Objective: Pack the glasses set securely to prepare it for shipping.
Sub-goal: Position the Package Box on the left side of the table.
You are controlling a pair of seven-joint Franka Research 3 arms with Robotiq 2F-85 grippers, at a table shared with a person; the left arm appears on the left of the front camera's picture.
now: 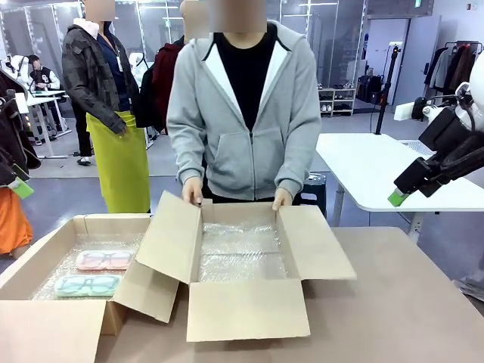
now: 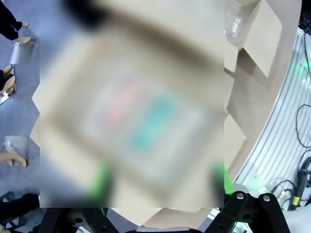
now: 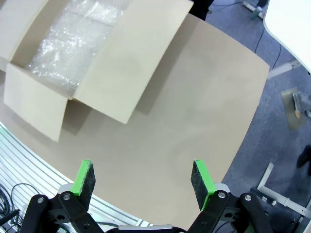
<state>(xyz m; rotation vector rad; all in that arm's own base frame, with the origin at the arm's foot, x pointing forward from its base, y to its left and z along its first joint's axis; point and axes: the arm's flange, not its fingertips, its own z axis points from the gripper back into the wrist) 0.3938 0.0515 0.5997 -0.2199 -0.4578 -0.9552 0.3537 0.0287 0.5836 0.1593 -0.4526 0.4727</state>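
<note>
The glasses set lies on bubble wrap in the left cardboard box (image 1: 45,249): a pale pink case (image 1: 103,259) behind a mint green case (image 1: 87,285). The left wrist view is heavily blurred, but the pink case (image 2: 119,104) and the green case (image 2: 150,121) show in it. My left gripper (image 2: 159,180) hangs open above them, holding nothing. My right gripper (image 3: 143,177) is open and empty over bare tabletop. In the front view the right gripper (image 1: 401,193) is raised at the right, well clear of both boxes.
A second open box (image 1: 246,306) lined with bubble wrap (image 1: 242,253) stands mid-table, flaps spread. A person in a grey hoodie rests both hands (image 1: 193,189) on its far edge. The brown table (image 1: 408,302) has free room to the right. Other people stand farther back.
</note>
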